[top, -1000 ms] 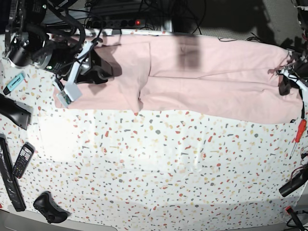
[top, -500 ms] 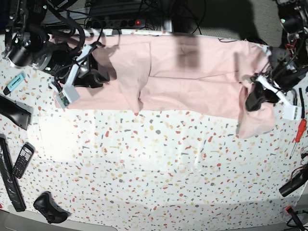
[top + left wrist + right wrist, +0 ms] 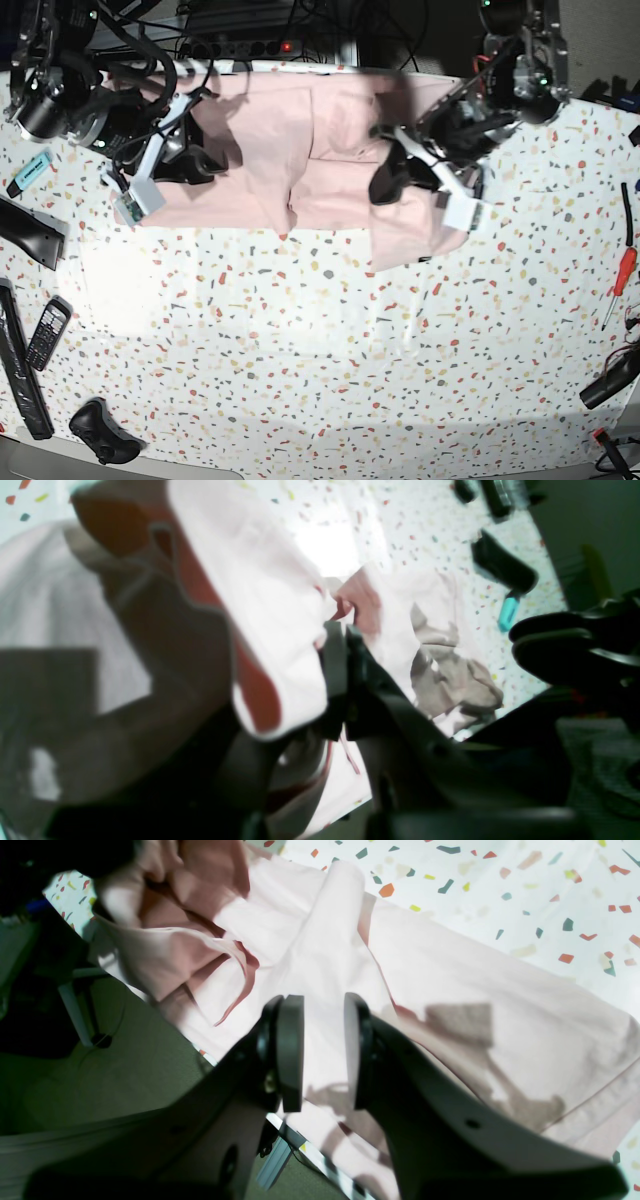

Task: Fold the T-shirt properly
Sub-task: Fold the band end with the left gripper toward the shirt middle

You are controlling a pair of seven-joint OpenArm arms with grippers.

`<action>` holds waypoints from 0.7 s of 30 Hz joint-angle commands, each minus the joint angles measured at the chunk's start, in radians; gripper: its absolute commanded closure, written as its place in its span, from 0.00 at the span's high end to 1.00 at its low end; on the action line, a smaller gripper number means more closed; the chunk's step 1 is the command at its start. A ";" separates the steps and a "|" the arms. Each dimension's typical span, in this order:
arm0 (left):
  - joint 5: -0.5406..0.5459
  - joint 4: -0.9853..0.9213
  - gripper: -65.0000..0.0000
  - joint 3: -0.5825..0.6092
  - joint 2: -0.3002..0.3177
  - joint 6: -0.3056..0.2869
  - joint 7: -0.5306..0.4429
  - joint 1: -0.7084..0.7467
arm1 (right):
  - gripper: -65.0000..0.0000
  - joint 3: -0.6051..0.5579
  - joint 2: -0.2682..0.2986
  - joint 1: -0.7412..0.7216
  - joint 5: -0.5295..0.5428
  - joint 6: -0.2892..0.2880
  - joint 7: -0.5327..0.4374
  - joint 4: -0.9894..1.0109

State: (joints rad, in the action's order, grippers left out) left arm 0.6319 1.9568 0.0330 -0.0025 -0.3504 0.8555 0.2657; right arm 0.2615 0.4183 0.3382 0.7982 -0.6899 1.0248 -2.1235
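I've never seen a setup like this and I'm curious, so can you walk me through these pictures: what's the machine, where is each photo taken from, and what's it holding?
This is a robot with two arms folding a pale pink T-shirt on a speckled table. One picture looks down from above; the other two come from small cameras on each wrist, looking along the hand.

In the overhead view the left hand is on the right side. It is shut on one end of the shirt, lifted and carried over the rest; the wrist view shows cloth pinched in the left hand.

The right hand is at the other end. Its wrist view shows the right hand partly open over the cloth, with nothing gripped.

Also on the table: a red screwdriver, a phone handset and a teal marker.
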 commanded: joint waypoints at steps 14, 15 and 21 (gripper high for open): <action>-0.248 0.019 0.45 0.278 -0.036 -0.020 -0.146 -0.052 | 0.21 0.008 0.011 -0.006 0.011 -0.008 -0.023 -0.014; -0.277 0.019 0.45 0.276 -0.035 -0.019 -0.146 -0.067 | 0.21 0.008 0.011 -0.006 0.008 -0.008 -0.023 -0.014; -0.434 0.019 0.45 0.190 0.016 -0.019 -0.146 -0.094 | 0.21 0.020 0.011 -0.017 -0.082 0.023 -0.064 -0.014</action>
State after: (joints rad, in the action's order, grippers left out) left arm 0.1936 1.9568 0.2218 0.0158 -0.3695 0.7341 0.1822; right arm 0.2707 0.4175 0.3321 0.7052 -0.6697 0.9913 -2.1235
